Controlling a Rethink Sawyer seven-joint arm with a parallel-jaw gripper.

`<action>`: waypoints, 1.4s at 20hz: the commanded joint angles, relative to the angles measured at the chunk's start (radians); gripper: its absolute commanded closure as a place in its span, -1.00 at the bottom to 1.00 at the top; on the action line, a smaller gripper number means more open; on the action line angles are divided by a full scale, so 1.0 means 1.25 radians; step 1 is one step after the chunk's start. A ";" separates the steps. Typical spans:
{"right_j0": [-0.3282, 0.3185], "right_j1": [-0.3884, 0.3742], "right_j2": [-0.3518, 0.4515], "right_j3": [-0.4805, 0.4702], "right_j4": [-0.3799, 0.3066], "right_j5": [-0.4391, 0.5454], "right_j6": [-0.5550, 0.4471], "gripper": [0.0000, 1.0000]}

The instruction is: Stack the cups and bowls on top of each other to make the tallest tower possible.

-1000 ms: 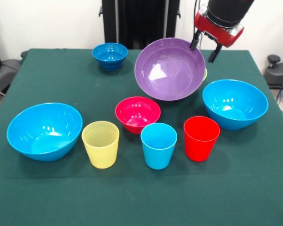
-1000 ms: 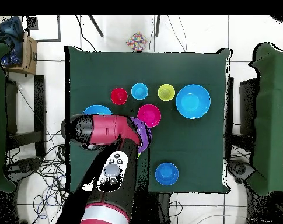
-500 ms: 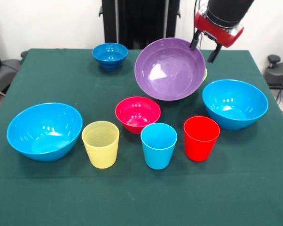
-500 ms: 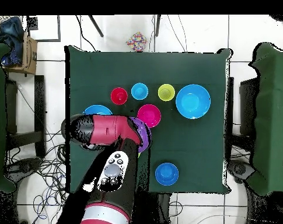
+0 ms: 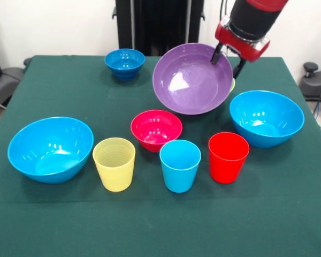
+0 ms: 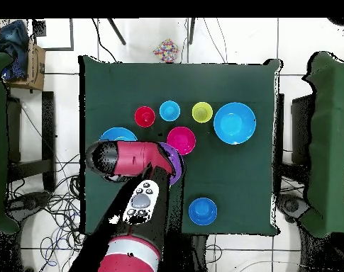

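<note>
The pincer (image 5: 227,58) hangs over the far rim of the purple bowl (image 5: 191,80), its two dark fingers (image 5: 216,53) spread apart with the rim between them; whether they actually grip it cannot be told. The purple bowl sits tilted toward the front, near the tabletop's (image 5: 69,91) back edge, with a sliver of lime green (image 5: 232,84) showing behind it. A dark blue bowl (image 5: 124,63) stands near the back edge. Two large light blue bowls (image 5: 50,149) (image 5: 266,118) sit toward the side edges. A pink-red bowl (image 5: 156,129) lies mid-table, and in front of it stand the yellow cup (image 5: 114,164), light blue cup (image 5: 180,165) and red cup (image 5: 228,157).
</note>
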 commanded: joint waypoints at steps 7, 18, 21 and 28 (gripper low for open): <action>-0.050 0.070 0.111 0.020 -0.022 -0.060 0.001 -1.00; -0.025 0.051 0.088 0.006 -0.033 -0.065 0.015 -1.00; -0.029 0.050 0.089 0.006 -0.034 -0.071 0.012 -1.00; -0.026 0.048 0.086 0.006 -0.038 -0.082 0.013 1.00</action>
